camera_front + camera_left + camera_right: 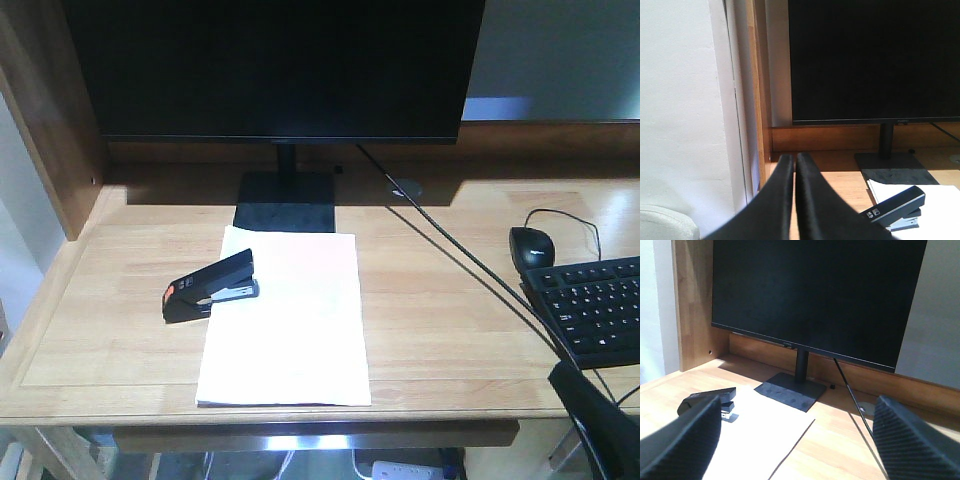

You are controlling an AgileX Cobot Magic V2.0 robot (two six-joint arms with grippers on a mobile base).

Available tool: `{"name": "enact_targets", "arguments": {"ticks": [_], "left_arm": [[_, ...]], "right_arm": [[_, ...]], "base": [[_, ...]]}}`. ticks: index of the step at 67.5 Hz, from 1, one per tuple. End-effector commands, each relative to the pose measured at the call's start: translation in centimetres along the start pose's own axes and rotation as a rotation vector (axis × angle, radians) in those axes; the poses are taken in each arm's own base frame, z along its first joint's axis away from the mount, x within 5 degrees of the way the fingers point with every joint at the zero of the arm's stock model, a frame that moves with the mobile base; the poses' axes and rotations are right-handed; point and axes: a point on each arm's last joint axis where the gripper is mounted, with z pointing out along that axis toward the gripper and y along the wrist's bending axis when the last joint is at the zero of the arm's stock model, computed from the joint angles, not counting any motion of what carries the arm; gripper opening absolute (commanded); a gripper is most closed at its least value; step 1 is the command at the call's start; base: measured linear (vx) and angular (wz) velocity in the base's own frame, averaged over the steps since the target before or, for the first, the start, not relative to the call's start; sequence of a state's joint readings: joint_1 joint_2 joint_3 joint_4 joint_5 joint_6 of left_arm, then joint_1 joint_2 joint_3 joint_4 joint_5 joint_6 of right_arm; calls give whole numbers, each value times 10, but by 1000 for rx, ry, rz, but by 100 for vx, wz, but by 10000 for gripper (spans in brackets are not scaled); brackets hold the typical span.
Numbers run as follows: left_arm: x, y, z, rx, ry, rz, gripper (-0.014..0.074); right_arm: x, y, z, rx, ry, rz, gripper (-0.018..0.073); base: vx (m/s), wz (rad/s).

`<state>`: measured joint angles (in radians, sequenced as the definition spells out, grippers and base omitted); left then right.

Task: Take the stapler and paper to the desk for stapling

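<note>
Stapler (211, 286) clear of both grippers, left gripper (794, 162) jaws pressed together and empty, right gripper (795, 440) jaws spread wide, stapler's front end resting on paper (287, 320), paper flat on counter (450, 300), before monitor (275, 65)

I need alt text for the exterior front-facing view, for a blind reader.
A black stapler rests on the left edge of a white paper on a light-wood desk, before a dark monitor. A mouse and keyboard sit right.

My front camera high above the wide light-wood desk (440, 330), both wrist cameras low, facing the big black flat monitor (275, 65), all sharing it
</note>
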<state>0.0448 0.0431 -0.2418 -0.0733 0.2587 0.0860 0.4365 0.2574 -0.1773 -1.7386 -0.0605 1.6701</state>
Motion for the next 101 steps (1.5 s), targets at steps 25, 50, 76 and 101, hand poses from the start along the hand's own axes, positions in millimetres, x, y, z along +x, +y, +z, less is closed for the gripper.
{"name": "enact_targets", "arguments": {"ticks": [25,50,76,101], "left_arm": [[-14,1,-1,-7,-92,-4,-6],[-14,1,-1,-7,-92,-4,-6],[-14,1,-1,-4,-92,-4,-6],[-12,1,0,-5,-92,-4,-6]], "right_arm": [[-10,-3,0,23,-24,-27,584],[-10,-9,0,91,-33,11,457],[-10,-10,-1,100,-36,36,-11],[-10,-10,-1,100,-36,36,-9]], "base": [[0,0],[0,0],[0,0],[0,0]]}}
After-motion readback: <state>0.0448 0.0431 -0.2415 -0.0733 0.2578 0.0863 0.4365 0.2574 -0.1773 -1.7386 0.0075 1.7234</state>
